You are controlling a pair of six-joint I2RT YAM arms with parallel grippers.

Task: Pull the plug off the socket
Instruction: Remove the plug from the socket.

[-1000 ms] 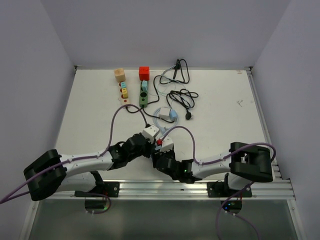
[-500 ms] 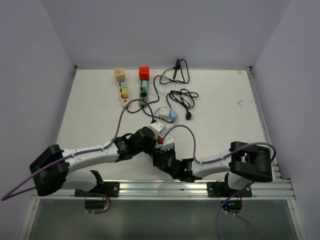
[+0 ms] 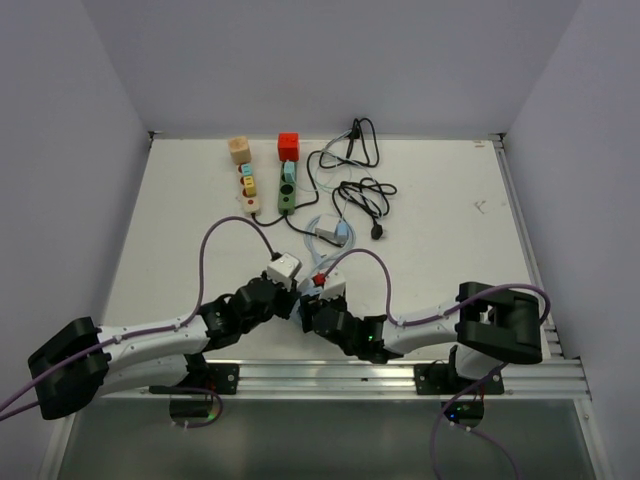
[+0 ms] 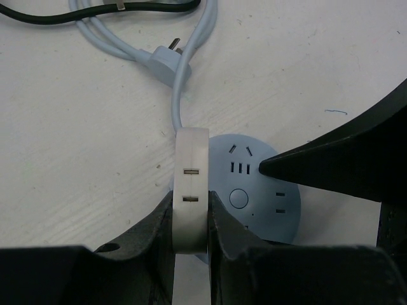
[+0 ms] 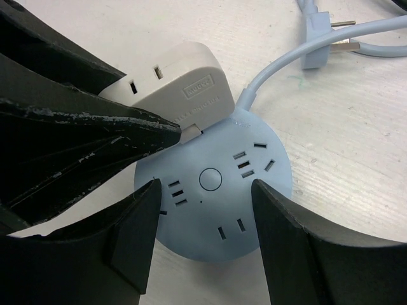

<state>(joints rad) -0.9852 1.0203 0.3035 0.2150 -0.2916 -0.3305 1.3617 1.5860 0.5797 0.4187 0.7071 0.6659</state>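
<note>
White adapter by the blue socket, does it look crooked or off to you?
Yes. The white adapter leans askew over the rim of the round blue socket instead of lying flat on its face, pinched between the left fingers. Whether its pins are seated is hidden.

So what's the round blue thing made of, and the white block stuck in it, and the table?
Round blue socket: probably plastic with a smooth matte finish; the slots and button look moulded in.
White plug: looks like hard plastic, slightly glossy, with a label moulded into it.
Table: seems to be white-painted wood, since faint grain lines show.
</note>
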